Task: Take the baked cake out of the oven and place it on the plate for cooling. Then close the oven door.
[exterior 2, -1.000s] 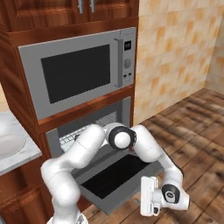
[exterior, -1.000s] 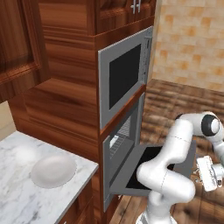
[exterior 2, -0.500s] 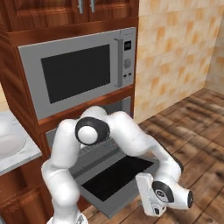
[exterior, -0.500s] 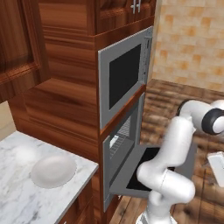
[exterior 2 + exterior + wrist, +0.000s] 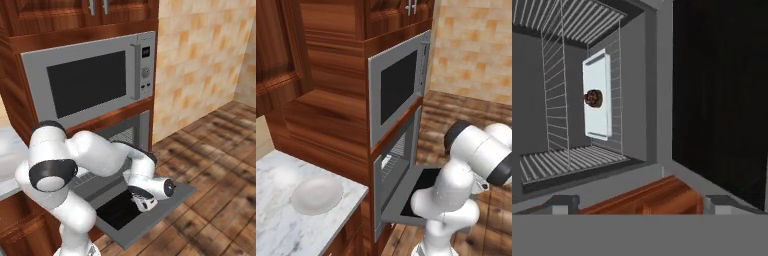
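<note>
The gripper (image 5: 144,204) hangs wide open and empty above the lowered oven door (image 5: 150,200). Inside the oven (image 5: 587,90), the cake (image 5: 593,98) sits mid-tray (image 5: 597,80) on a rack. The plate (image 5: 317,194) lies near the counter's (image 5: 286,230) right edge.

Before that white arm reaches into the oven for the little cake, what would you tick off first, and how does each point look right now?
1. Grey steel drop-down oven door down and out of the way: ok.
2. Small dark brown round cake in sight, sitting on the pale square baking tray on a wire rack: ok.
3. Pincer open and empty: ok.
4. Pincer lined up with the cake: not ok, it hangs over the door, outside the cavity.
5. Plain white round plate bare on the marble counter: ok.
</note>
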